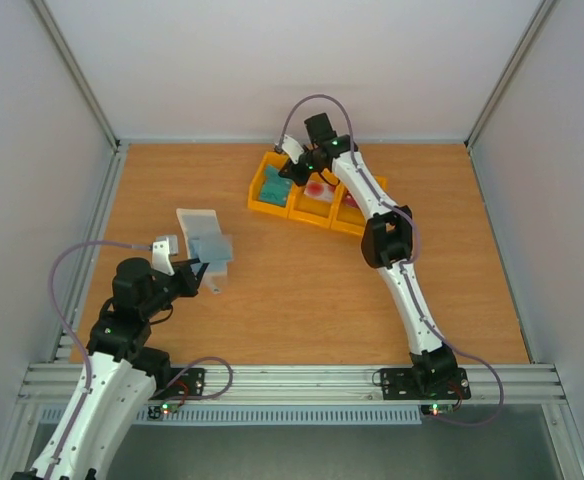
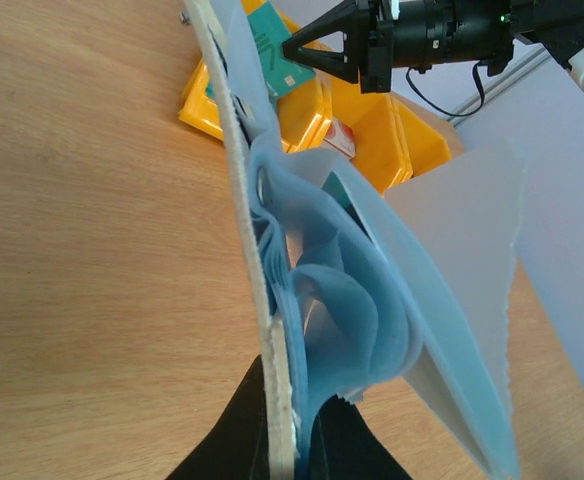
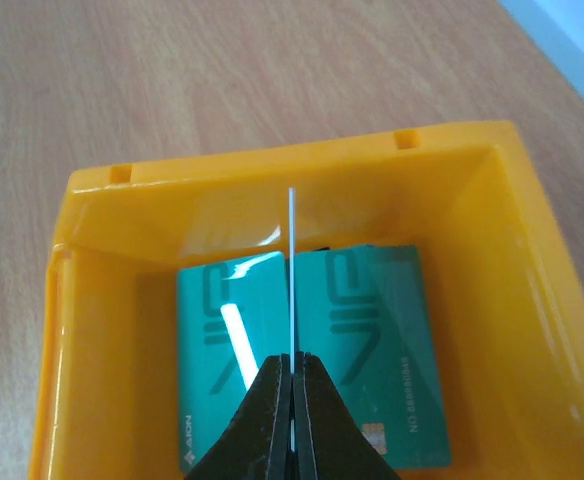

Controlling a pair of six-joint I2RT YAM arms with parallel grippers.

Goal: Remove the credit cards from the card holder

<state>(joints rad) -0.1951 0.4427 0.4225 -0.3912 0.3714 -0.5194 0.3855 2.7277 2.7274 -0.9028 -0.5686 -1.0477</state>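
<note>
Thin teal plastic credit card (image 3: pixel 291 270), pinched edge-on by right gripper (image 3: pixel 292 362), hung over end compartment of yellow plastic tray (image 3: pixel 272 165), likely to join the matching cards (image 3: pixel 372 330) lying there.
Left gripper (image 2: pixel 294 400) clamped edge of cream-and-blue folding card holder (image 2: pixel 352 300), steadying it open.

A yellow tray (image 1: pixel 268 207) of three compartments in a row sits far on the wooden table (image 1: pixel 302 300), just right of centre, its left end farthest. White walls (image 1: pixel 272 60) stand left, right and far. A metal rail (image 1: pixel 292 380) lines the near edge.
</note>
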